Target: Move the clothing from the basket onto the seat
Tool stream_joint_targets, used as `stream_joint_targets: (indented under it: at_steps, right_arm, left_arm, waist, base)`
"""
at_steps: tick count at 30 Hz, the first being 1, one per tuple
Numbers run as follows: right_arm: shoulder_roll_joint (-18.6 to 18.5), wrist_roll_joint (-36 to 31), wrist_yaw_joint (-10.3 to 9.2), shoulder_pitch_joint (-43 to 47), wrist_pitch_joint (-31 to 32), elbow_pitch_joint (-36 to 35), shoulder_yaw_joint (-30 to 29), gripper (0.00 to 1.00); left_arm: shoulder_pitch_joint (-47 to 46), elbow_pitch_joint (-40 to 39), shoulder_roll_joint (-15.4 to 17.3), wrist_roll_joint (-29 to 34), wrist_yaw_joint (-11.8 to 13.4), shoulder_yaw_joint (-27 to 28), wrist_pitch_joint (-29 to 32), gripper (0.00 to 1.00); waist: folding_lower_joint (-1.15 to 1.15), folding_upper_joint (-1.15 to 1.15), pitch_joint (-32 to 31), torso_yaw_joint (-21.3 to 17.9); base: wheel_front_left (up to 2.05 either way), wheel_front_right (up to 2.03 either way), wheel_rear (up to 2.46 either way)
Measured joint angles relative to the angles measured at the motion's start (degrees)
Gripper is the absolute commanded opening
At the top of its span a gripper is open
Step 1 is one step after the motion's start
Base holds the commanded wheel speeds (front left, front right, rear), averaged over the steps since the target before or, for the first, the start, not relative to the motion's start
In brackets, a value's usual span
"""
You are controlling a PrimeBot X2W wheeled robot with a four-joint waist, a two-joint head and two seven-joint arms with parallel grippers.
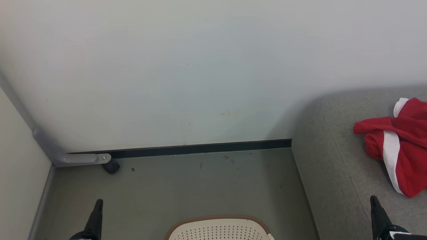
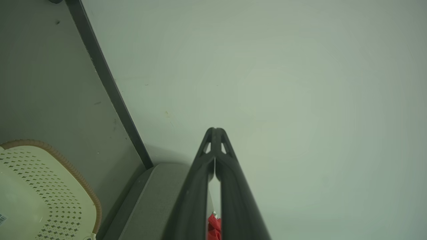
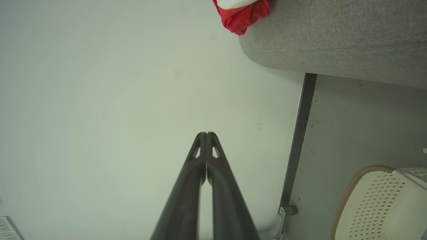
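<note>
Clothing (image 1: 398,143), red with broad white stripes, lies crumpled on the seat (image 1: 333,166) at the right edge of the head view, its far side cut off by the frame. The basket (image 1: 218,230) stands on the floor (image 1: 186,186) at the bottom centre, just left of the seat's rounded corner, its brown rim and perforated wall rising from the lower edge.

In the left wrist view the left gripper (image 2: 216,130) has its jaws together, tips touching against the pale wall (image 1: 200,66). The right gripper (image 3: 205,134) likewise has its jaws together in the right wrist view.

In the head view they stand at the lower left and lower right, the right one well below the clothing and apart from it. A dark skirting strip (image 1: 200,148) runs along the wall's foot, with a grey bracket and black caster (image 1: 110,165) at its left end.
</note>
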Motion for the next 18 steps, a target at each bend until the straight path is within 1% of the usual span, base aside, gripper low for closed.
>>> stream_joint_targets:
  at_steps: [18]
  right_arm:
    - [0.0,0.0,0.01,0.0,0.0,0.0,0.0,0.0]
  left_arm:
    - [0.0,0.0,0.0,0.0,0.0,0.0,0.0,0.0]
  waist:
    - [0.0,0.0,0.0,0.0]
  base:
    - [0.0,0.0,0.0]
